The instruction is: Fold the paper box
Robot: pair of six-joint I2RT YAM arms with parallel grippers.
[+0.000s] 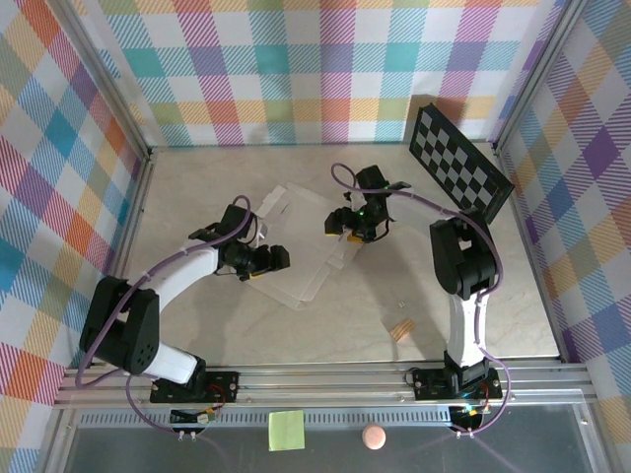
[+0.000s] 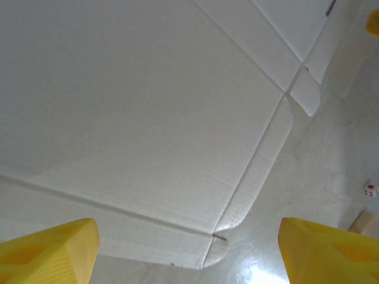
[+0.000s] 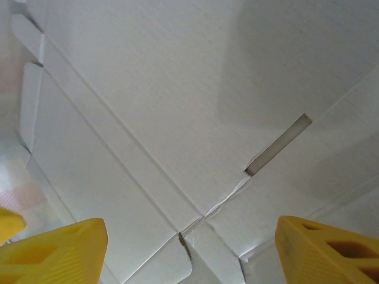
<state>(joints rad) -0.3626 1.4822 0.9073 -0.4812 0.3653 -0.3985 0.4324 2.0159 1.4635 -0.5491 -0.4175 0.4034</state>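
On the table [image 1: 197, 325] the paper box [image 1: 301, 246] lies flat (no crease folded), left pincer [image 1: 264, 261] and right pincer [image 1: 345, 229] spread empty over it: first fold pending, likely needing one flap edge pinched and raised.

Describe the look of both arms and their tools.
The left arm and right arm each combine glossy black joint housings with a white link, on black bases bolted to an aluminium rail. A lilac cable runs along each arm. The left tool and right tool end in chunky yellow wedge-shaped fingers with hollowed faces.
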